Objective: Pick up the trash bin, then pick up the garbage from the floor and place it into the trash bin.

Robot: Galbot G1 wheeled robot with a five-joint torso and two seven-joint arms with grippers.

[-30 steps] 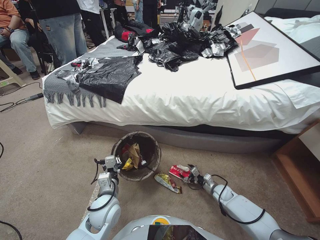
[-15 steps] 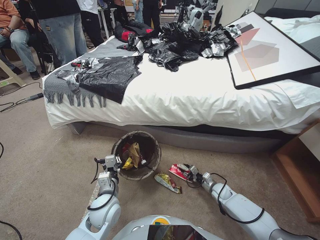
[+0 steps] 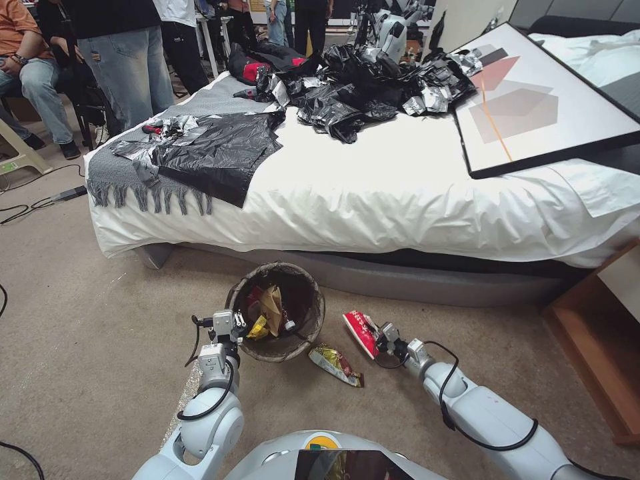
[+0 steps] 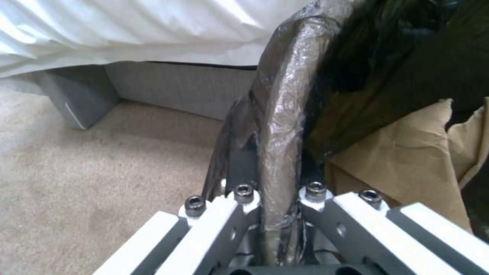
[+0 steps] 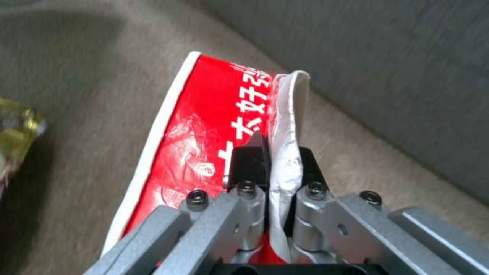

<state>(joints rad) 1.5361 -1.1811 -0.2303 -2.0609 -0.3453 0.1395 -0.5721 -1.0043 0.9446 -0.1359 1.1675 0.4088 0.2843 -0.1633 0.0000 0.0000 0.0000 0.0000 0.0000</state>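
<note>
Two hands are at work in front of you, both low over the floor [image 3: 100, 347] beside the bed [image 3: 400, 193]. Your left hand [image 3: 235, 322] is clamped on the left rim of the trash bin [image 3: 310, 303]; in the left wrist view its fingers [image 4: 243, 168] pinch the liner-wrapped edge between them, with a brown paper bag [image 4: 407, 168] just inside. You can see the bin already holds that bag plus red and yellow wrappers.

Your right hand [image 3: 379, 335] is closed on a red snack wrapper [image 3: 360, 330], which stands up on edge just right of the bin. The right wrist view shows you the fingers [image 5: 250, 162] squeezing the wrapper's silvery inner fold, white characters running up the red face.

One gold wrapper [image 3: 335, 364] lies flat on the carpet between your two arms, near the bin's base, apart from both hands.
</note>
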